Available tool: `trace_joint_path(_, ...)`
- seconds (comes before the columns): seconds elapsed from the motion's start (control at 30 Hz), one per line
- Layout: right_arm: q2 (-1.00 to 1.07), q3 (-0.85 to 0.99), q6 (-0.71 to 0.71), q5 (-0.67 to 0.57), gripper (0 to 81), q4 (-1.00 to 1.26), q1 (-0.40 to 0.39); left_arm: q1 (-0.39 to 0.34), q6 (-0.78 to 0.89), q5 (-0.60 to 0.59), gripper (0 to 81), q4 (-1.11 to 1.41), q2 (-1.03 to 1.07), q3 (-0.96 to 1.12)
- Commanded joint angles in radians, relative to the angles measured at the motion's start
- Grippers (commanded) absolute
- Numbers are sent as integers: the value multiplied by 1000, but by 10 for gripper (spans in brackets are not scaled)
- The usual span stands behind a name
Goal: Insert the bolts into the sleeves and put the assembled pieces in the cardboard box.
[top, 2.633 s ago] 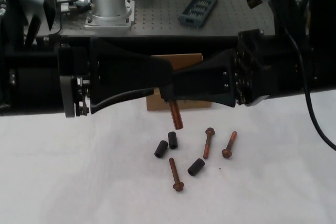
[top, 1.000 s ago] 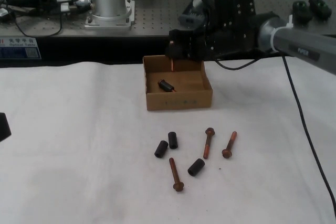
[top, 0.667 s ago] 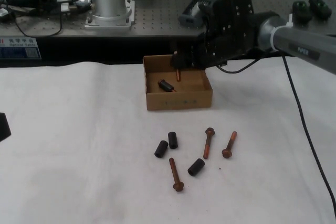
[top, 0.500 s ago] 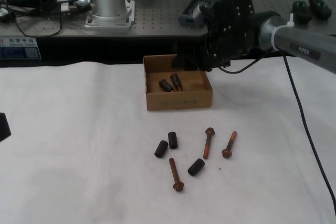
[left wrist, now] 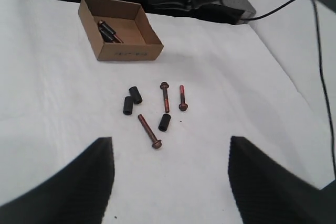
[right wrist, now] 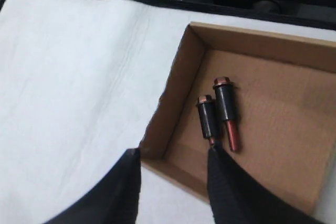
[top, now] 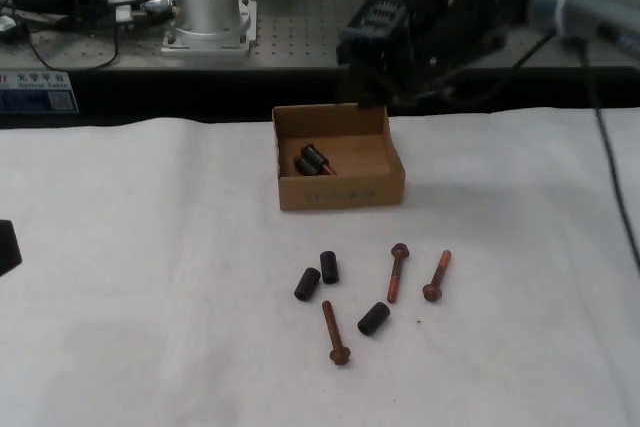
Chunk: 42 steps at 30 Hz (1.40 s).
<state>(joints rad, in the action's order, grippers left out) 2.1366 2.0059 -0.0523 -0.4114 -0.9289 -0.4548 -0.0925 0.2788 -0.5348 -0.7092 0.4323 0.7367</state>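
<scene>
Two assembled pieces [right wrist: 216,109] now lie in the cardboard box [top: 340,193], where a second ago there was one. The right gripper [right wrist: 174,153] then hung over the box with a sleeved bolt in its fingers. It has since let the piece drop and drawn up and back beyond the box's far wall, fingers parted with nothing between them. That leaves, I judge, three pairs to go: three bolts [top: 397,272] and three sleeves [top: 307,284] lie loose on the white cloth [top: 150,247], on the side of the box nearer the arms. The left gripper [left wrist: 170,140] hangs well back from the box on that same side, to the left of the loose parts, its fingers wide apart and empty. The boxed pieces lie side by side, touching or nearly so, against the box floor. Each is a coppery bolt with a black sleeve on its shank below the head; the bare tip pokes out the other end.
</scene>
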Motion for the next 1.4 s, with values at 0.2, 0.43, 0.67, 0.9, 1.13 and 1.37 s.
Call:
trace_joint_path(0.2, -194, -139, 181, 106, 313, -216, 7, 3, -41, 8, 461, 1, -3, -8)
trace_joint_path(0.43, -394, -422, 197, 110, 313, -203, 10, 3, -41, 8, 461, 1, -3, -63)
trace_joint_path(0.67, -559, -648, 242, 110, 313, -203, 10, 3, -41, 16, 461, -8, -3, -65)
trace_joint_path(0.9, -594, -728, 237, 178, 313, -194, 10, 3, -41, 32, 461, -8, -3, -65)
trace_joint_path(1.13, -590, -731, 274, 178, 313, -108, 10, 3, -41, 32, 461, -8, -3, -65)
trace_joint_path(1.37, -592, -731, 807, 178, 313, -24, 10, 3, -41, 32, 461, -8, -3, -65)
